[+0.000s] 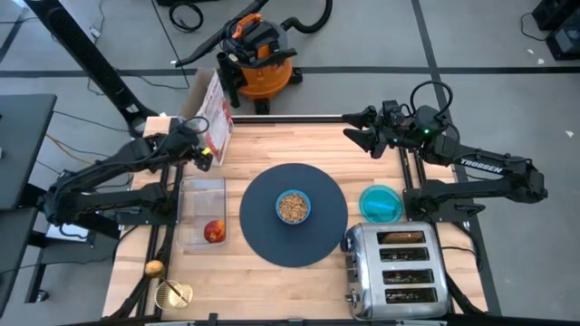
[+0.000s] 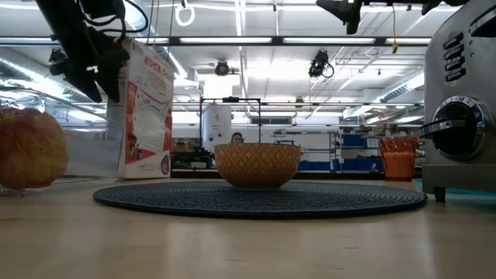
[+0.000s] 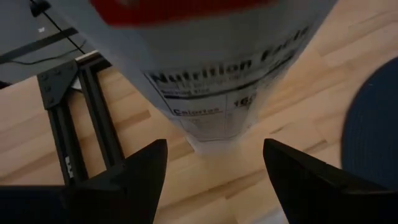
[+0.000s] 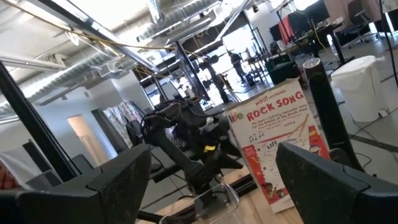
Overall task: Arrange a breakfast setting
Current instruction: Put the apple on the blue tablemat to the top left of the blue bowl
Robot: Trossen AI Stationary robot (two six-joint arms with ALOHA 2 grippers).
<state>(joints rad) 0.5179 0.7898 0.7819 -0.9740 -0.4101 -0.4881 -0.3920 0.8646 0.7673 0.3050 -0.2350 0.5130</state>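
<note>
Left gripper [image 1: 201,156] fingers spread, apparently clear of upright cereal box [image 1: 213,116]; right gripper [image 1: 361,129] released, idle. Bowl [image 1: 293,206] centred on mat [image 1: 263,235].

Both arms are dark, jointed and slim. The right arm [image 1: 489,167], at the frame's right, carries white "TROSSEN" lettering, a small green light and looped black cable. Each gripper's fingers [image 3: 140,177] are black, tapered wedges.
</note>
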